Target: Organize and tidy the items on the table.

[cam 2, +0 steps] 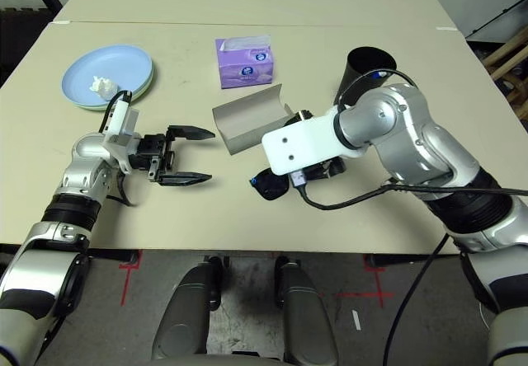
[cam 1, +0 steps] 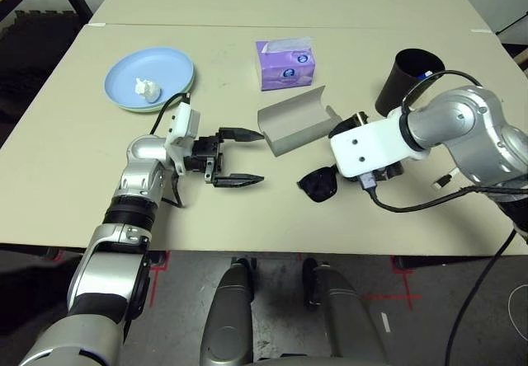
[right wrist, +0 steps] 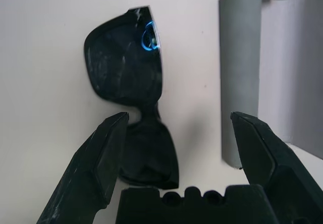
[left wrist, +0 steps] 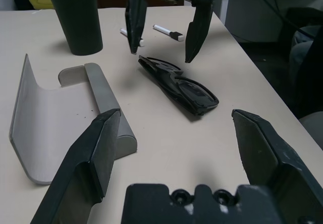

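Folded black sunglasses (right wrist: 126, 77), glossy dark lenses

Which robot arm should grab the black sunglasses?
The right one, I'd guess. The right gripper hangs open right above the sunglasses, beside the open grey glasses case. The left gripper is open too, but farther off, across the case.

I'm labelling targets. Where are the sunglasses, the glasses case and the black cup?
sunglasses (right wrist: 126, 65): right wrist view, on a lens.
glasses case (cam 1: 293, 117): left eye view, on its open curved shell.
black cup (cam 2: 359, 73): right eye view, on its side.
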Robot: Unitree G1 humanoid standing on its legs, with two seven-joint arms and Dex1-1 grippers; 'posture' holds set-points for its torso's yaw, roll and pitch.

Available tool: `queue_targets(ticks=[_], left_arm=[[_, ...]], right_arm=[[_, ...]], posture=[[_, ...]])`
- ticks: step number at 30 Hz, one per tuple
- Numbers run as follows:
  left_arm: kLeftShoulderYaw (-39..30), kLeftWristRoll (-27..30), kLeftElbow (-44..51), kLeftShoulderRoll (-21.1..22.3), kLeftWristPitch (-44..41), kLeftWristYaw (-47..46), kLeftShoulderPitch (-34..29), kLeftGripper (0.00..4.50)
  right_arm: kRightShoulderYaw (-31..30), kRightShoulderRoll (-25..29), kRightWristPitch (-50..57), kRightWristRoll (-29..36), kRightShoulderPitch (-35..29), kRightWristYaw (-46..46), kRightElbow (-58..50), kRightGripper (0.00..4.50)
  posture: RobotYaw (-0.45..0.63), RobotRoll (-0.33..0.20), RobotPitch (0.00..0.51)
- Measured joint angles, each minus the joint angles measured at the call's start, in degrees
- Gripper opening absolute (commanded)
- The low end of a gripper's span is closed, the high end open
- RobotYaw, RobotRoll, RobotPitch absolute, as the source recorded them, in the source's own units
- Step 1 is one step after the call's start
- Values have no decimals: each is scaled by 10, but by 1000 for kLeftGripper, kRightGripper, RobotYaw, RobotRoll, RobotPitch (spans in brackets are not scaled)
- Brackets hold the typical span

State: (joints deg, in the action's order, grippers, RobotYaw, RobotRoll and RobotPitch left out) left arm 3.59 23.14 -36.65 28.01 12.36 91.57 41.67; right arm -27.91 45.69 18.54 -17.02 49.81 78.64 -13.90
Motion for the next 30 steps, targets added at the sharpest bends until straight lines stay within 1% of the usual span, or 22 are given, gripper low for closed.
queue_targets(ticks=[5, 11, 22, 30], left_arm=[[13, 0, 0, 7, 0, 0, 0, 4491], [15, 0, 0, 14, 0, 0, 2, 4491], [15, -7, 0, 14, 0, 0, 3, 4491], [14, -9, 0, 12, 0, 0, 6, 4491]], right_arm=[[-13, -17, 4, -25, 17, 6, 9, 4500], [-30, -22, -15, -48, 28, 18, 26, 4500], [-30, -21, -38, -64, 30, 46, 28, 4500], [-30, -26, -44, -86, 30, 46, 28, 4500]], posture=[[84, 0, 260], [96, 0, 259], [98, 0, 255], [101, 0, 251]])
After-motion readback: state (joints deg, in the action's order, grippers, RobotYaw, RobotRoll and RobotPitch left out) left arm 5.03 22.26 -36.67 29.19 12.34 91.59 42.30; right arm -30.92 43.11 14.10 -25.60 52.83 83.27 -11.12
